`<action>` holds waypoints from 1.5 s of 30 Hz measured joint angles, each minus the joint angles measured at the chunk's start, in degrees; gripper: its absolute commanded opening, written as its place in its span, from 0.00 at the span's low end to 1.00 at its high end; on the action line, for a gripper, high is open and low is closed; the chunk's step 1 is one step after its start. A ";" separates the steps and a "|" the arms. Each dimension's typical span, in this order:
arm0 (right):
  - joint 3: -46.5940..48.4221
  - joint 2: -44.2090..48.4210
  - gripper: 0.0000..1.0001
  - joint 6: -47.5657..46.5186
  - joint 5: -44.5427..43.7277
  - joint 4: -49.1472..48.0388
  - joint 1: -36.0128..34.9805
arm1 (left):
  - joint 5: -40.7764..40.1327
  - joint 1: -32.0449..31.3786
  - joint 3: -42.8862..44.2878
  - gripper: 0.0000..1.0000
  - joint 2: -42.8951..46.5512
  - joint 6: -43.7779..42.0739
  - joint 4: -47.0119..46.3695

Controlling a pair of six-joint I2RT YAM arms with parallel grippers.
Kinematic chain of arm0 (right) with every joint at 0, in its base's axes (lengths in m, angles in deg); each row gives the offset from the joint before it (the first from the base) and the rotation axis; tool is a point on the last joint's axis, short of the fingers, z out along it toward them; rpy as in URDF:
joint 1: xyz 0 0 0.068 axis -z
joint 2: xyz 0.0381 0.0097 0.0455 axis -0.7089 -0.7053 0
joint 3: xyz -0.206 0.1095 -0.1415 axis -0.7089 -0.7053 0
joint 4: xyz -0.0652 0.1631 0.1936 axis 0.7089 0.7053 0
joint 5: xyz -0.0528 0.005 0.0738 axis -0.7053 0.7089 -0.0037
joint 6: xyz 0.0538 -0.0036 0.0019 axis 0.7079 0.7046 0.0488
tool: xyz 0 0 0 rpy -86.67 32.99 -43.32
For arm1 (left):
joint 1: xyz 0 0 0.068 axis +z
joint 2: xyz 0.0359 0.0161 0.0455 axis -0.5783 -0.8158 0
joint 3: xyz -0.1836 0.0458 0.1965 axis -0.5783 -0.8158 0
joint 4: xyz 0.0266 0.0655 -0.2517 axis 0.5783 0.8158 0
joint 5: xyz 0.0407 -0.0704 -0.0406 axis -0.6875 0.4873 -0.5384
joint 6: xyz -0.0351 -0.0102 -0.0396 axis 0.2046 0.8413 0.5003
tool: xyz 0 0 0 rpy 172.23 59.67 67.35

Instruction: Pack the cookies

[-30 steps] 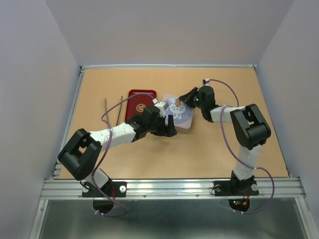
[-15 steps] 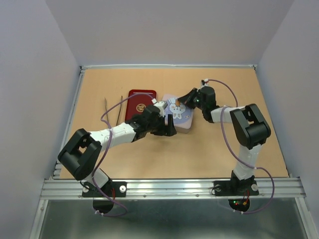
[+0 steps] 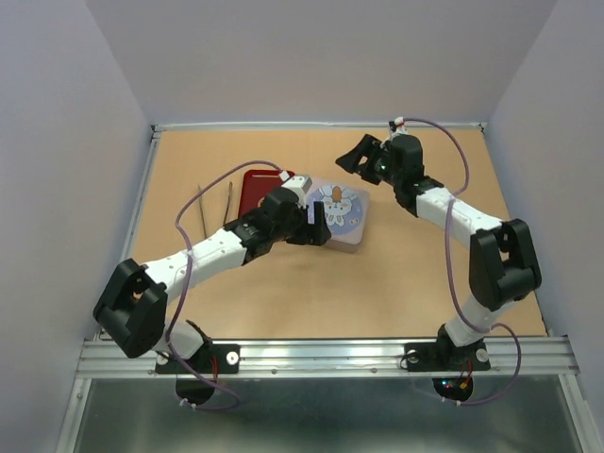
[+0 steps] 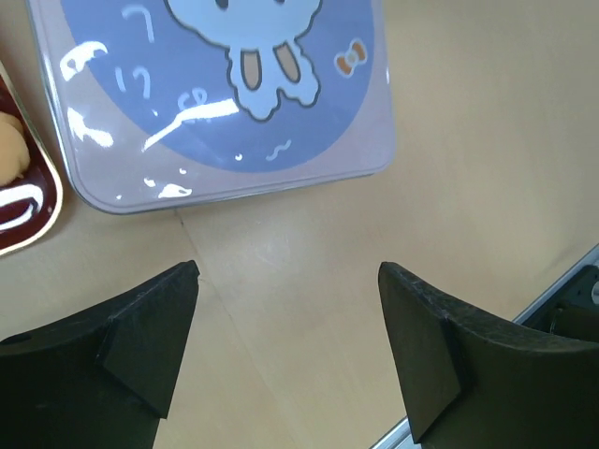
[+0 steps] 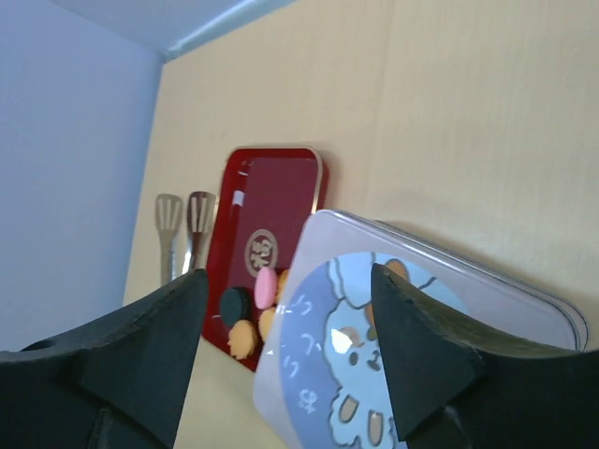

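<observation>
Cookies partly hidden
They lay on the red tray beyond the right gripper's spread fingers, the tin covering some; the left gripper gaped too. The right had drawn back.

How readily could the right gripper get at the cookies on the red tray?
Probably not directly: the tin lies between the open right gripper and the cookies, and the left arm hangs over the tray.
</observation>
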 measured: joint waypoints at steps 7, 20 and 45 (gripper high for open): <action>-0.76 18.08 0.87 -6.23 1.38 8.48 0.00 | -10.29 2.56 6.03 0.99 7.82 -2.43 7.30; -19.30 58.69 1.00 -11.50 -0.83 18.97 0.00 | -29.18 9.84 1.95 0.99 35.91 -7.52 9.40; -19.93 68.89 1.00 -13.33 -5.46 33.62 0.00 | -43.54 9.86 -2.67 0.99 51.08 -9.38 18.21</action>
